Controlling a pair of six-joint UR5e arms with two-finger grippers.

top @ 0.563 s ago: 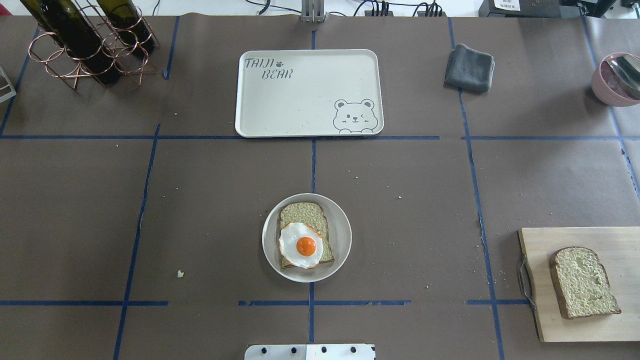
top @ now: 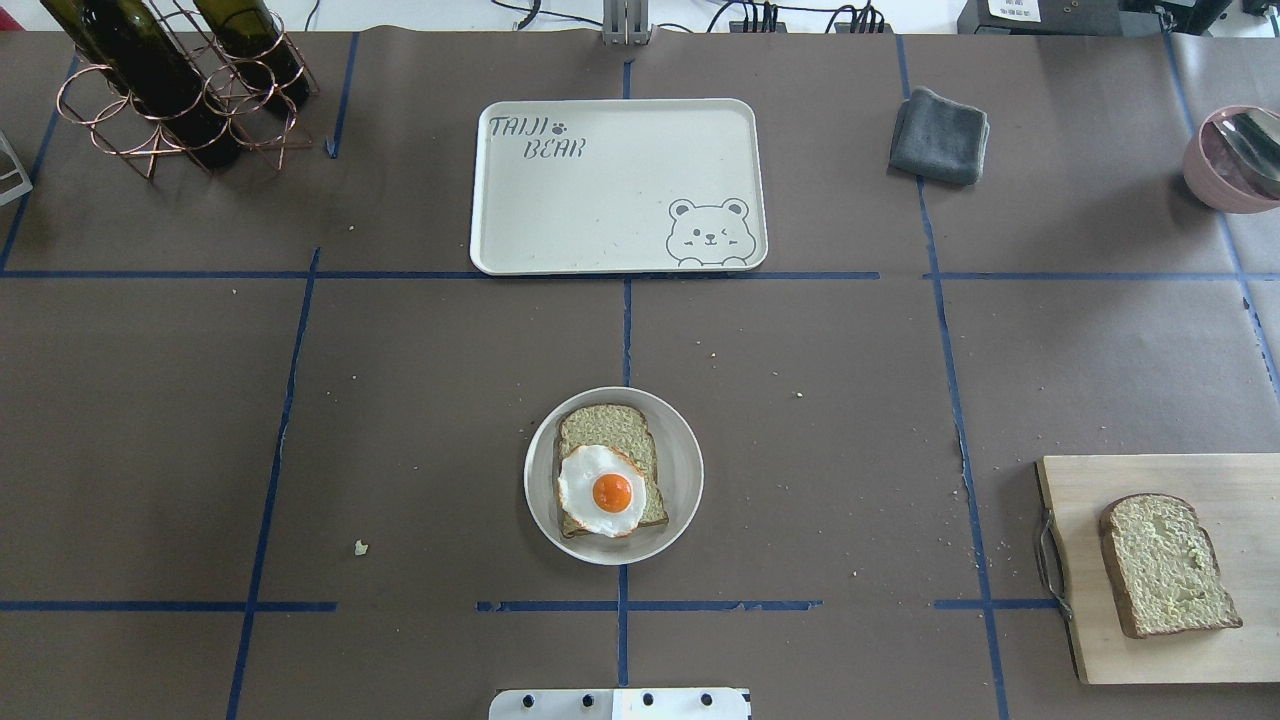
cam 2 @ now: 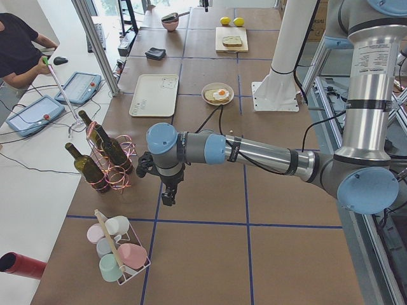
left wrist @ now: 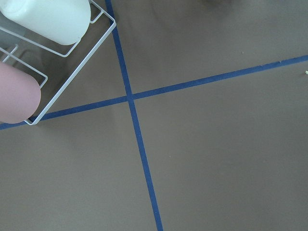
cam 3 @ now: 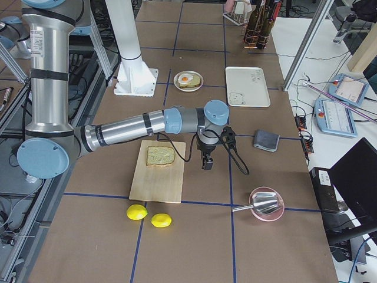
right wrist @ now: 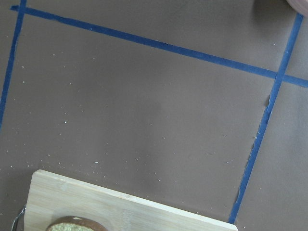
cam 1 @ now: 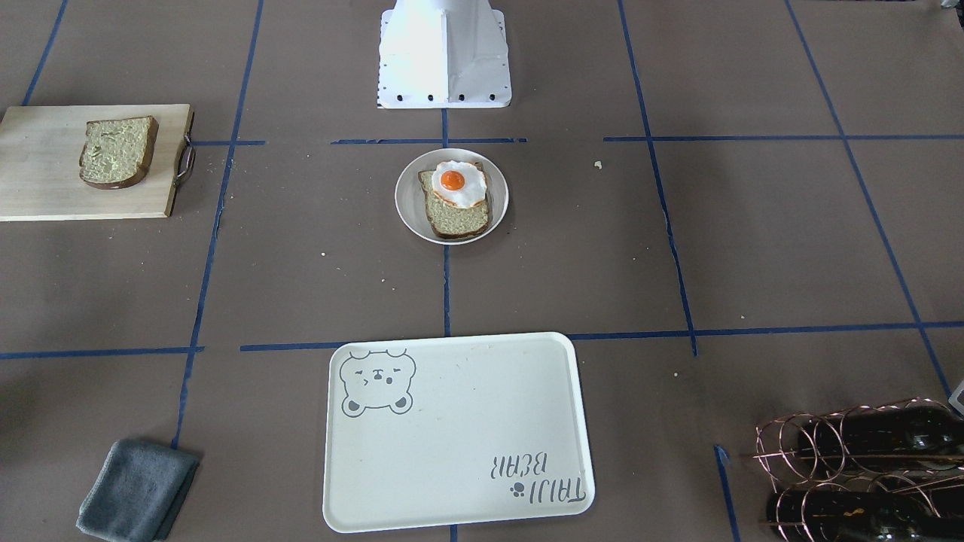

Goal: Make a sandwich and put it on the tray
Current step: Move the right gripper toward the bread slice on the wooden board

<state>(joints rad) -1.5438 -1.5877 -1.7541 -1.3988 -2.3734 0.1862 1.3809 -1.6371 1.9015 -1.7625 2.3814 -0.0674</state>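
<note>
One bread slice (top: 610, 430) lies on a small round white plate (top: 682, 450) at the table's near middle, with the fried egg (top: 603, 491) on top of it. The second bread slice (top: 1165, 565) lies on a wooden board (top: 1240, 480) at the right. The white bear tray (top: 620, 185) sits bare at the far middle. My left gripper (cam 2: 167, 197) hangs over the table far to the left, near the bottle rack. My right gripper (cam 3: 207, 164) hangs just beside the board. I cannot tell whether either is open or shut.
A grey cloth (top: 938, 135) lies right of the tray. A copper rack with wine bottles (top: 170, 90) stands at the far left. A pink bowl with a spoon (top: 1235, 160) is at the far right. Two lemons (cam 3: 149, 216) lie beyond the board. A wire basket of cups (cam 2: 117, 254) is near the left arm.
</note>
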